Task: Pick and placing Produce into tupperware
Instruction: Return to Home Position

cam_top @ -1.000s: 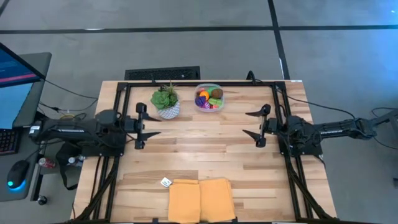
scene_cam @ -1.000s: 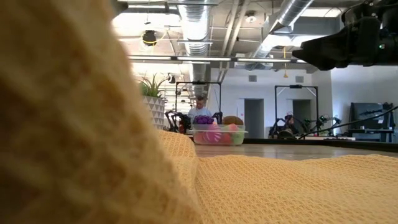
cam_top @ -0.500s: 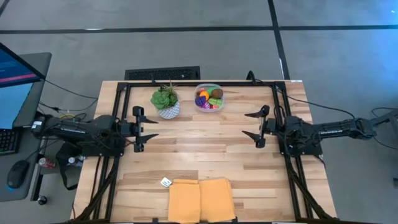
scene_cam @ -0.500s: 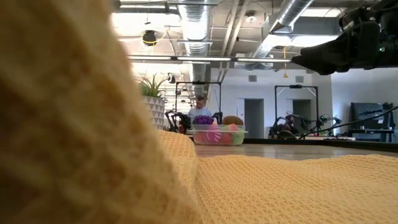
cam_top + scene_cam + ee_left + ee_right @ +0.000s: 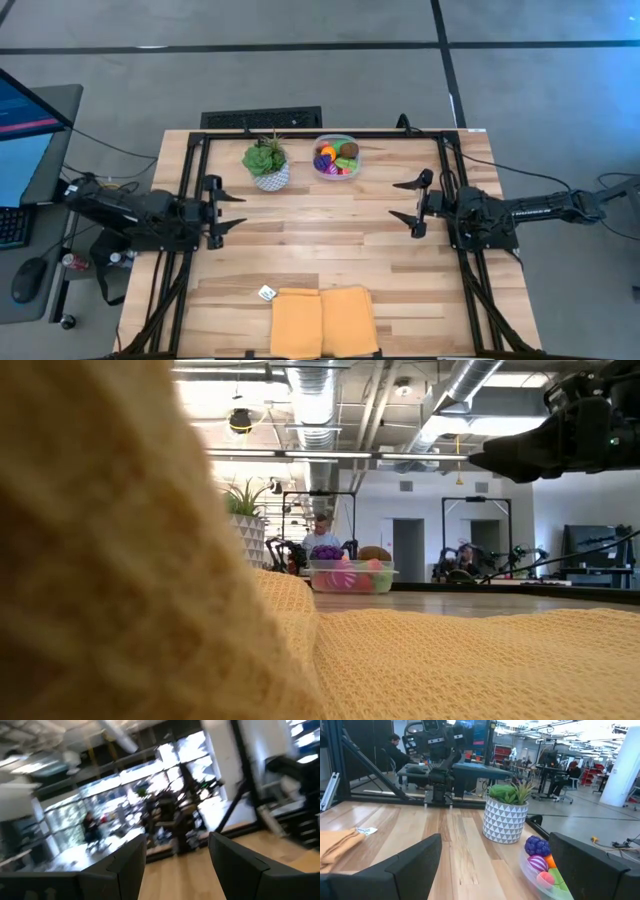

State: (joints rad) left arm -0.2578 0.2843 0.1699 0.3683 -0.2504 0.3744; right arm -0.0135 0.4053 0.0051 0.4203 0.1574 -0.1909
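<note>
A left claw (image 5: 238,210) hangs released near the left edge of the bench (image 5: 330,250), its two fingers spread and pointing toward the centre with nothing between them. In the left wrist view, the same dark fingers (image 5: 125,870) frame only bare wood and a blurred room.

Along the far edge stands a leafy green plant (image 5: 266,160) in a white patterned pot. Just beside it, toward the right edge, sits the clear tupperware (image 5: 336,157), upright and open-topped. The produce (image 5: 338,160) lies heaped inside it in purple, orange, pink, green and brown; in the low view the pile (image 5: 345,572) rises a little above the rim.

At the middle of the near edge lies a folded yellow cloth (image 5: 323,322), with a small white tag (image 5: 266,293) at its left corner.

Near the right edge, the right claw (image 5: 395,200) hangs released too, fingers apart and facing the left one across the boards, well apart from the container.
</note>
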